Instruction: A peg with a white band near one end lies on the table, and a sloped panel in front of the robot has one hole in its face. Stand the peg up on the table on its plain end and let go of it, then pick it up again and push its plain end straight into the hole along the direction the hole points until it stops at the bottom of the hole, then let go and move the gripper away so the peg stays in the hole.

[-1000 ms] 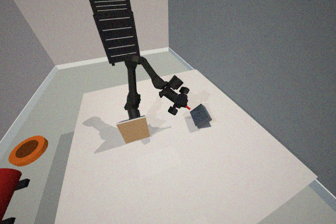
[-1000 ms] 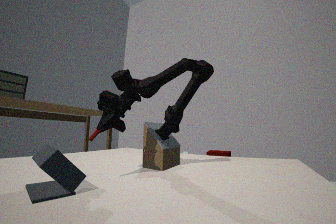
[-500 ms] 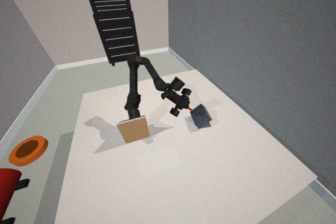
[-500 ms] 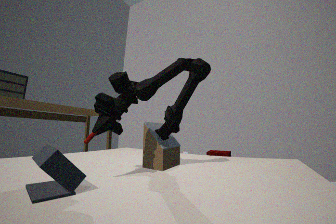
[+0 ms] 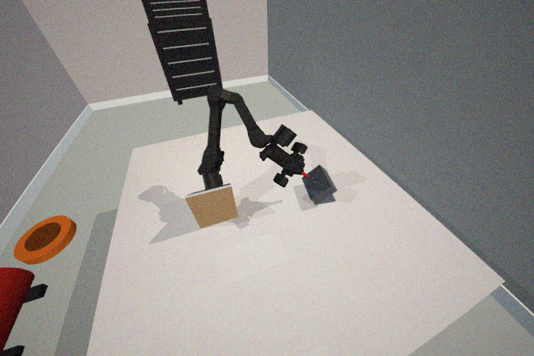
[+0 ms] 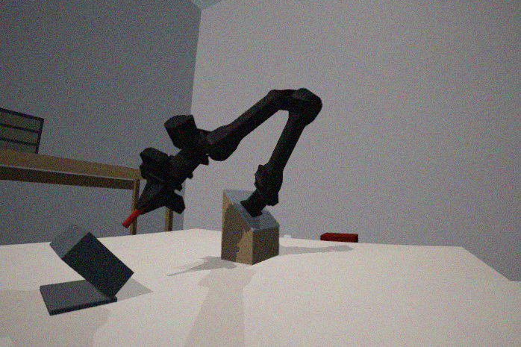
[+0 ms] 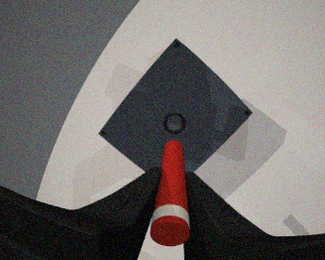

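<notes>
Our jaws, nearly closed, grip the peg above the counter, plain end toward the panel. We should square it to the hole before pushing; any remaining gap seems hard to judge.

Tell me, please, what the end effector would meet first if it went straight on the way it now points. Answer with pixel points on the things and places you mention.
Probably the panel (image 5: pixel 323 177) (image 6: pixel 98 265) (image 7: pixel 154 89), met first by the held peg's (image 5: pixel 305 174) (image 6: pixel 130 218) (image 7: pixel 173 174) plain end, near the hole (image 7: pixel 174 123); exact alignment is unclear.
</notes>
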`<state>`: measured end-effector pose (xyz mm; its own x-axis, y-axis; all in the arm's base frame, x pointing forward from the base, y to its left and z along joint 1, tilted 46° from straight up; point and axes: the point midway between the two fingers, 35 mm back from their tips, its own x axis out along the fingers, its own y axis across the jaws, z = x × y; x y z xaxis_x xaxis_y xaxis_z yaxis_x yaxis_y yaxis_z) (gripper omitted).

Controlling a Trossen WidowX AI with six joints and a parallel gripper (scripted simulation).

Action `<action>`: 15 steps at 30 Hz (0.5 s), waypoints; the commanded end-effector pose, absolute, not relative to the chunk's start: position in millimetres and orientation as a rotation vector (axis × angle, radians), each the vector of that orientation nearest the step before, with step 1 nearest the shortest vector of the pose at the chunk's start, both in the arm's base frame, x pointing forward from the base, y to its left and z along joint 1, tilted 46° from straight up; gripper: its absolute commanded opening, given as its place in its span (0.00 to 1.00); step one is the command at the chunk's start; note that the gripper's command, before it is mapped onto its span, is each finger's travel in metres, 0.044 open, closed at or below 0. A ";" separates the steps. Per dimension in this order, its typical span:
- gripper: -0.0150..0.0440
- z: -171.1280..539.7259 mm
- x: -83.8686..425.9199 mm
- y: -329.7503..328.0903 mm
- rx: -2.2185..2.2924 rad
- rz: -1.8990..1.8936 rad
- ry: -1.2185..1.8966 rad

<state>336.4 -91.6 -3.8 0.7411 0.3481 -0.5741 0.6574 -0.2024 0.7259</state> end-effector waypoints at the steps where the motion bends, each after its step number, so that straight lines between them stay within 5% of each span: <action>1: 0.25 -8.6 341.3 -91.4 1.822 -0.350 0.780; 15: 0.25 -17.0 351.3 -88.5 1.836 -0.352 0.765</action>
<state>348.7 -88.4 -13.7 0.7505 0.3398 -0.5669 0.6495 -0.2205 0.7277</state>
